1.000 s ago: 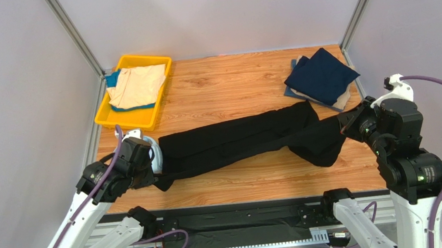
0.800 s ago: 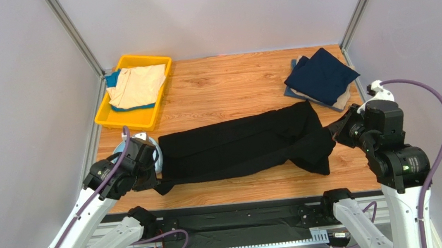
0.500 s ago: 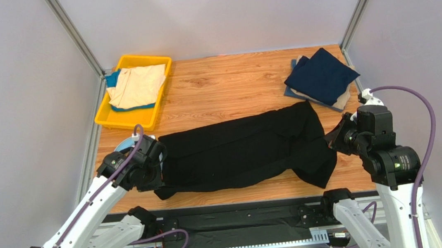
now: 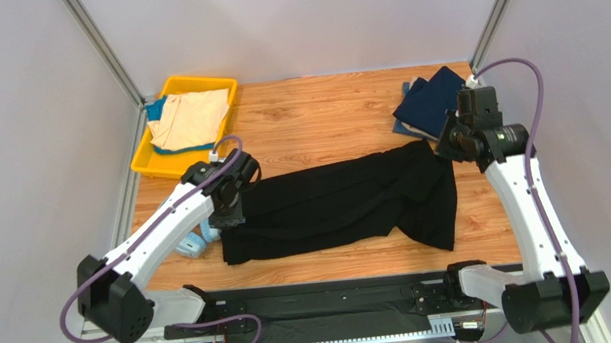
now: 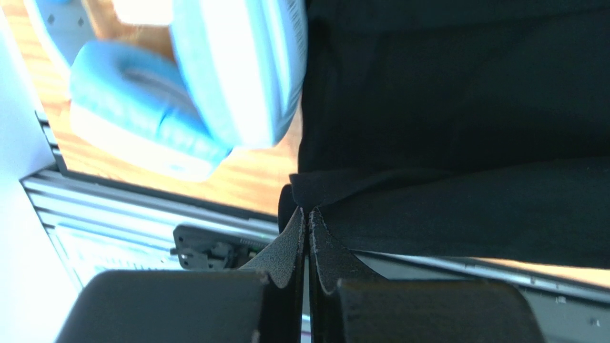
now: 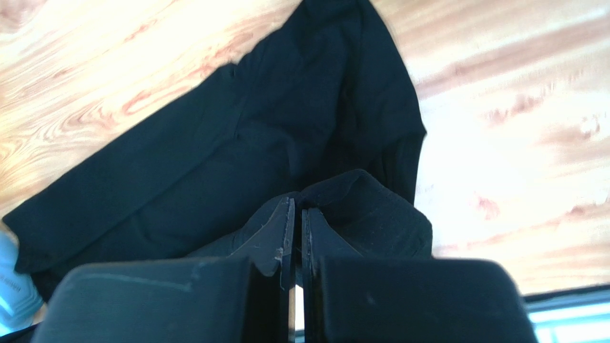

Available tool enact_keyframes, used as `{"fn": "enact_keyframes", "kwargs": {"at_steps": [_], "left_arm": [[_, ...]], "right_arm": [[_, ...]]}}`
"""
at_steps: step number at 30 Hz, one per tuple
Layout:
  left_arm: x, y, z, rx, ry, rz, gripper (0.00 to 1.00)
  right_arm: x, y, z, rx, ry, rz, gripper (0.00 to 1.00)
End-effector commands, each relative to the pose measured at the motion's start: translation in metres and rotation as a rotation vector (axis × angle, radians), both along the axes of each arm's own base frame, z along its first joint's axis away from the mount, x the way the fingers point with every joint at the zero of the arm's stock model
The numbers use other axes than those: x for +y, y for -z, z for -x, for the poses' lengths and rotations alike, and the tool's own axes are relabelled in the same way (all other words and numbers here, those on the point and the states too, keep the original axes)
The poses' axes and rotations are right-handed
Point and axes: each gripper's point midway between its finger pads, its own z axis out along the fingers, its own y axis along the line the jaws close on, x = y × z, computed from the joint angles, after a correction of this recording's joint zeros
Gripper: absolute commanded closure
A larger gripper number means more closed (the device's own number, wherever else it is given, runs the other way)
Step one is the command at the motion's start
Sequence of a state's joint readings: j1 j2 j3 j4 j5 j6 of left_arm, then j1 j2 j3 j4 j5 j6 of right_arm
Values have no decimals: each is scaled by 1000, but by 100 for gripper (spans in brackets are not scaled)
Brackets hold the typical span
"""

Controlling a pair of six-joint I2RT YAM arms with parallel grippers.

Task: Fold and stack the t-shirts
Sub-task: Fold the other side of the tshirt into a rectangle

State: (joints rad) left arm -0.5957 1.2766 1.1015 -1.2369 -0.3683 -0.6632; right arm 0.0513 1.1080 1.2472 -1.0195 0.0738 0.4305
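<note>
Holding black t-shirt (image 4: 339, 204) over wooden table (image 4: 321, 122) —
pinched tight at one hem by left gripper (image 5: 308, 214), at opposite end by right gripper (image 6: 295, 206).

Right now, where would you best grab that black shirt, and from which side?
At its end corners, from above: the black t-shirt lies flat and long, so only edges offer a thin fold. The left pincer and right pincer pinch there.

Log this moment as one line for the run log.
phase: folding | left gripper: shut on black t-shirt, left end | right gripper: shut on black t-shirt, right end | navy t-shirt: far right corner, on pile
</note>
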Motion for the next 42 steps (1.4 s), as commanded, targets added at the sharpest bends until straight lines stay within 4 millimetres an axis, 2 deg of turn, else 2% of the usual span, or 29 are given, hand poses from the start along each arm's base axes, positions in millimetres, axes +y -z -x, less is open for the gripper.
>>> {"fn": "enact_keyframes", "kwargs": {"at_steps": [1,5,8,12,16,25,31,35,42], "left_arm": [[-7,7,-26,-1,40,-25,100],[-1,11,-27,17,42,-66,100],[8,13,-26,31,36,-87,100],[17,16,-25,48,28,-106,100],[24,21,-28,66,33,-135,100],[17,43,-48,150,84,-169,100],[17,40,-54,145,80,-181,100],[20,40,-55,142,69,-180,100],[24,45,-59,159,73,-205,100]], "right_arm": [[-5,-26,-44,-102,-25,64,100],[-11,-25,-59,-85,-12,102,100],[-5,-21,-66,-72,-34,74,100],[-3,-8,-69,-37,-42,71,100],[-8,-6,-71,-32,-26,89,100],[-2,6,-85,7,-33,70,100],[-5,15,-90,35,-26,98,100],[1,23,-93,59,-43,100,100],[1,32,-91,86,-41,127,100]]}}
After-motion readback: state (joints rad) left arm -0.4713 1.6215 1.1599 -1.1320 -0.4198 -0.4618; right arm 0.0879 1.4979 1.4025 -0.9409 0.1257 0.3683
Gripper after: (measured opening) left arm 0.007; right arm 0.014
